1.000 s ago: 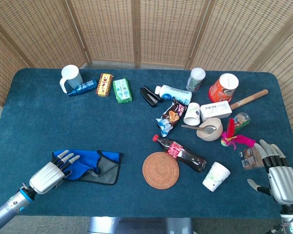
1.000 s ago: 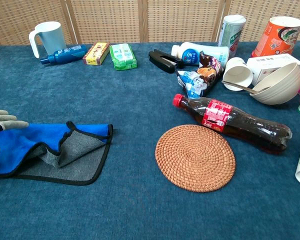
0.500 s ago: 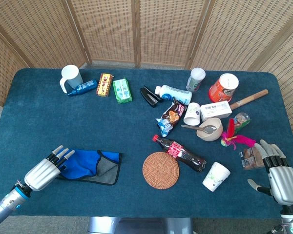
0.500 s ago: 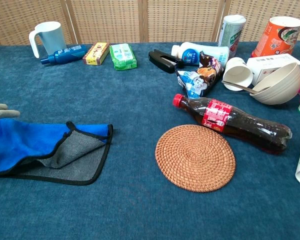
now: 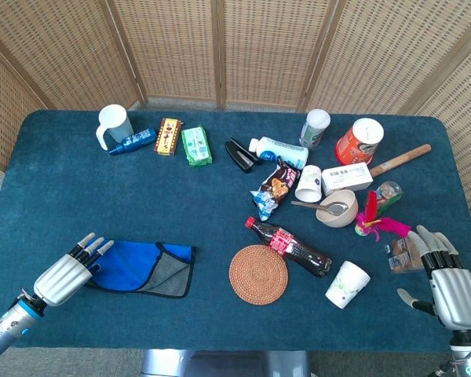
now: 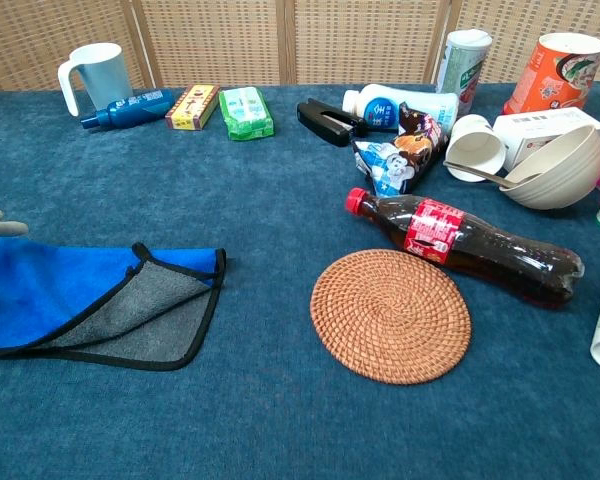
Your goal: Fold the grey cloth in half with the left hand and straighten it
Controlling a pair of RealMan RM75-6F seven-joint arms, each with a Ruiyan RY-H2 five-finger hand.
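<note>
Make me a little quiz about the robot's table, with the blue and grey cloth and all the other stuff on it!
1. True or false: the left hand is lifting the cloth off the table.
2. What lies right beside the woven round mat: A) the white mug, B) the cola bottle, C) the orange can?
3. Which colour shows on the cloth's top layer?

Key
1. False. The cloth lies flat and folded; the hand is at its left end with fingers straight, gripping nothing.
2. B.
3. Blue, with grey showing at the right corner.
</note>
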